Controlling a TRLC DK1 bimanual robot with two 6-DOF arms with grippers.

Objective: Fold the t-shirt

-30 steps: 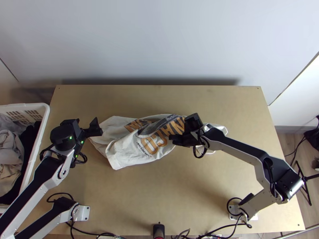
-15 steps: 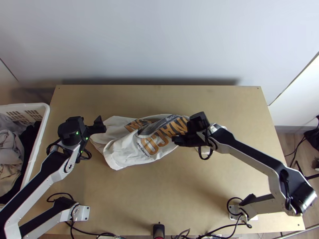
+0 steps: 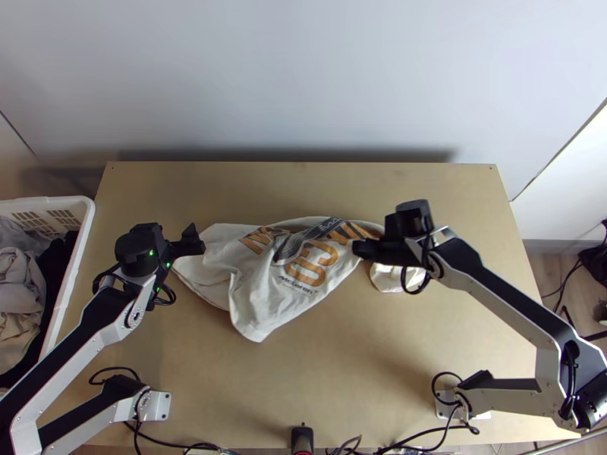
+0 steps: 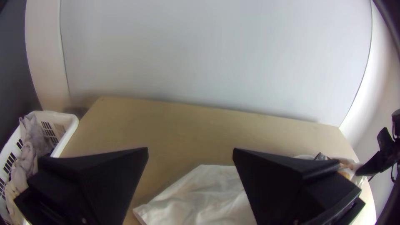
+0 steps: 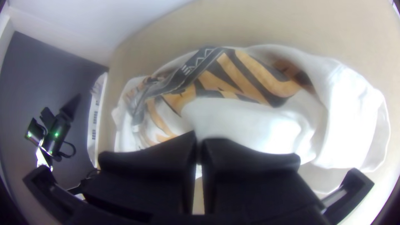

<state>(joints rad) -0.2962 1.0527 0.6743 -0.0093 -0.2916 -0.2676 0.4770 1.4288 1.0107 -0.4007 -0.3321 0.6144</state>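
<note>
The t-shirt [image 3: 262,292] is lying bunched on the bench [image 3: 341,379]. In the top view, the left gripper [image 3: 196,237] is hovering by one end; its wrist view is showing its fingers parted. The right gripper [image 3: 358,249] is pinching cloth, its wrist view showing clenched fingers and orange-and-black print [image 5: 246,79] beyond.

Top view, frame centre: off-white t-shirt with orange and dark print [image 3: 258,292], soft matt cloth, wrinkled. Under it, light brown rectangular table [image 3: 326,371], wood, smooth, low sheen. Far left: white slotted basket [image 3: 88,212], smooth plastic; contents, grey and beige rumpled cloth [image 3: 17,292]. Lower right: angular silver-grey arm link [image 3: 548,369], metallic, satin.
</note>
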